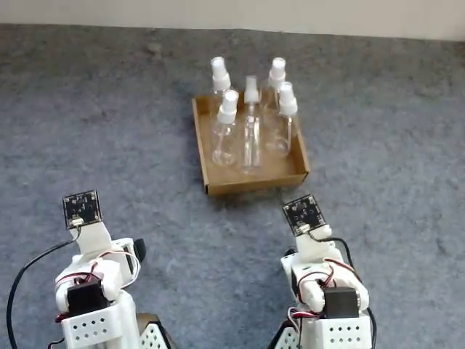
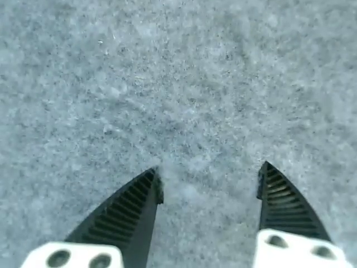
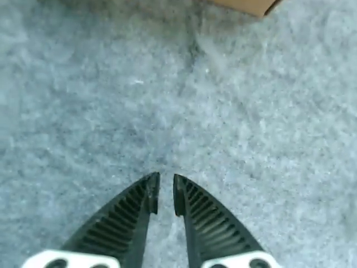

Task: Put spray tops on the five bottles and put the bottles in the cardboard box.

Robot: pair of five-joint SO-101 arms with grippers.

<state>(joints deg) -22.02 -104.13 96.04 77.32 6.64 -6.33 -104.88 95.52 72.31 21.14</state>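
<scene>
Grey carpet covers the table, and at 12 o'clock in the high view the cardboard box holds all five bottles upright with their spray tops on. The left gripper, at 7 o'clock, hangs wide open and empty, while the right gripper, at 5 o'clock, is nearly closed on nothing. The work looks done, so the main risk is the right arm, near the box's front corner, nudging the box and toppling the tall, crowded bottles.

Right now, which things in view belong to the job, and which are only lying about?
Job: five bottles; spray tops, already on; cardboard box holding them.
Lying about: only the grey table cover.
</scene>
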